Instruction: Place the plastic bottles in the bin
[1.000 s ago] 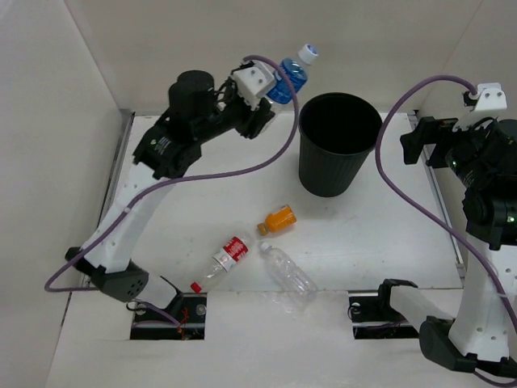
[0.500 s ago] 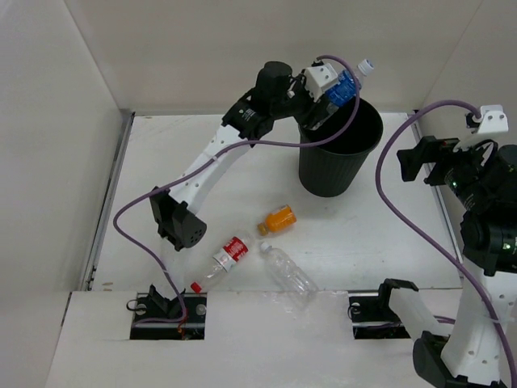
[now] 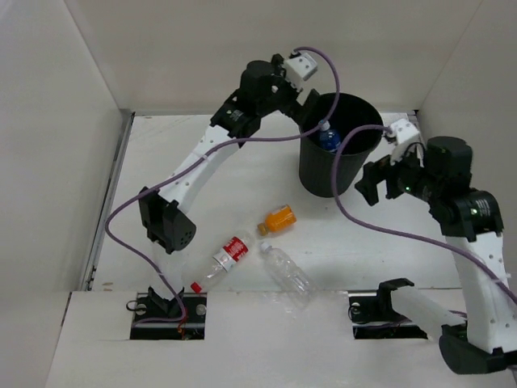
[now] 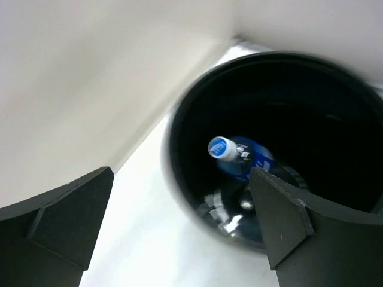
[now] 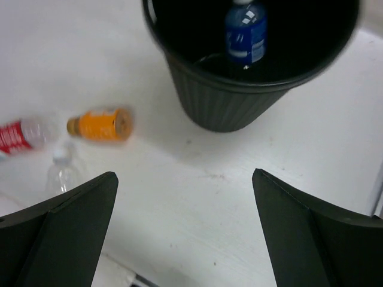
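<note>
**Bottles: stock and handling**

- Blue-label bottle [image 4: 239,156]: inside the bin [image 3: 323,174], cap up.
- Short orange bottle [image 3: 280,218], red-label bottle [image 3: 233,251], plain clear bottle [image 3: 287,275]: lying on their sides on the table [image 3: 194,178], near one another.
- Handling, as I judge it: light, thin-walled, smooth, prone to roll and dent. I take each across mid-body, jaws square to its length, with a gentle squeeze.
- My left gripper [image 4: 181,173]: spread wide, empty, over the bin.
- My right gripper [image 5: 184,174]: spread wide, empty, beside the bin.
</note>
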`<state>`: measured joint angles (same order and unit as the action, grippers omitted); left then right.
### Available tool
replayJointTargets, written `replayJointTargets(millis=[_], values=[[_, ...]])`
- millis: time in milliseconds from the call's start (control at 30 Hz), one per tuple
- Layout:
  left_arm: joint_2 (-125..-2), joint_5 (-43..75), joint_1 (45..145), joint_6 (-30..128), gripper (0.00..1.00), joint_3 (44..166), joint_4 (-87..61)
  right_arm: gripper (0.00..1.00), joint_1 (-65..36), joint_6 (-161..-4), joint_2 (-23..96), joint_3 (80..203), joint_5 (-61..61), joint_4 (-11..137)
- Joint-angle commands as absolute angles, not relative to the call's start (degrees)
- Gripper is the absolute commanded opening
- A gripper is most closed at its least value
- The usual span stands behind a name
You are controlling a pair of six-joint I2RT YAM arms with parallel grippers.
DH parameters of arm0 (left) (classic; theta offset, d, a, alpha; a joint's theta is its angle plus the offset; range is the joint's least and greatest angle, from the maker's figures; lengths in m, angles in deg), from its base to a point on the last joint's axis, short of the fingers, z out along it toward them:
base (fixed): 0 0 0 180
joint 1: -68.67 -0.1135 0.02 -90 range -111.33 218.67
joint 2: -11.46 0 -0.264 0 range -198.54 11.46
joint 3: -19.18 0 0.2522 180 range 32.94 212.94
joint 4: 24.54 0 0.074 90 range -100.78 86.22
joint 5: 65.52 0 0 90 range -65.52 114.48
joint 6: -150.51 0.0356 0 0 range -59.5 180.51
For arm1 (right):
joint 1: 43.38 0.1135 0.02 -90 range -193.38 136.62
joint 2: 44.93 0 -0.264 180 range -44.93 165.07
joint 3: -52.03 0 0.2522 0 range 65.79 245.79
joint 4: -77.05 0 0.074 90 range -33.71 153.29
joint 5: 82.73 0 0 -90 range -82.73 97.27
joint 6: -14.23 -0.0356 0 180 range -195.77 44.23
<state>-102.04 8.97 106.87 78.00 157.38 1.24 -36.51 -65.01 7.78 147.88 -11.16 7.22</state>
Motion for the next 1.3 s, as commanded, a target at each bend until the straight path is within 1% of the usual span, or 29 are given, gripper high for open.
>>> replayJointTargets(millis=[0, 100, 167, 267, 367, 467, 600, 867, 933, 1100, 1167, 1267], values=[[-90.0, 19.4, 101.9, 77.9, 1.0, 154.2, -5.3, 1.0, -29.0, -55.7, 10.6, 145.9, -5.9, 5.8], [-83.0, 26.4, 98.1, 83.9, 1.0, 147.0, -6.2, 1.0, -21.1, -51.0, 14.2, 145.3, -2.7, 7.0], [-77.7, 28.2, 94.4, 89.3, 1.0, 140.6, -6.6, 1.0, -16.3, -49.3, 17.3, 144.5, -0.4, 8.8], [-70.1, 27.3, 86.9, 93.1, 1.0, 132.5, -4.7, 1.0, -9.3, -47.2, 20.9, 141.4, 1.8, 13.8], [-62.8, 24.2, 78.5, 94.5, 1.0, 125.5, -1.6, 1.0, -3.0, -41.4, 22.5, 135.0, 2.4, 23.4], [-54.9, 21.7, 71.7, 95.7, 1.0, 119.4, 1.3, 1.0, 3.1, -31.9, 23.9, 127.9, 3.7, 32.2], [-44.7, 18.6, 65.8, 98.7, 1.0, 112.1, 5.4, 1.0, 8.3, -20.7, 28.6, 123.2, 2.7, 39.3], [-32.0, 15.3, 60.1, 99.5, 1.0, 103.6, 10.2, 1.0, 8.7, -7.8, 40.0, 121.3, 0.4, 52.5], [-30.6, 15.2, 59.8, 99.4, 1.0, 102.7, 11.0, 1.0, 7.6, -6.1, 42.6, 122.6, -0.2, 51.5], [-29.0, 14.8, 59.7, 99.4, 1.0, 102.6, 11.9, 1.0, 5.8, -4.5, 46.9, 126.5, -4.5, 40.7], [-29.0, 14.5, 59.7, 99.3, 1.0, 103.0, 11.9, 1.0, 5.8, -4.3, 47.6, 126.9, -5.7, 39.0], [-29.1, 14.5, 59.7, 98.7, 1.0, 102.9, 11.1, 0.91, 6.0, -5.4, 49.4, 126.9, -5.0, 38.9]])
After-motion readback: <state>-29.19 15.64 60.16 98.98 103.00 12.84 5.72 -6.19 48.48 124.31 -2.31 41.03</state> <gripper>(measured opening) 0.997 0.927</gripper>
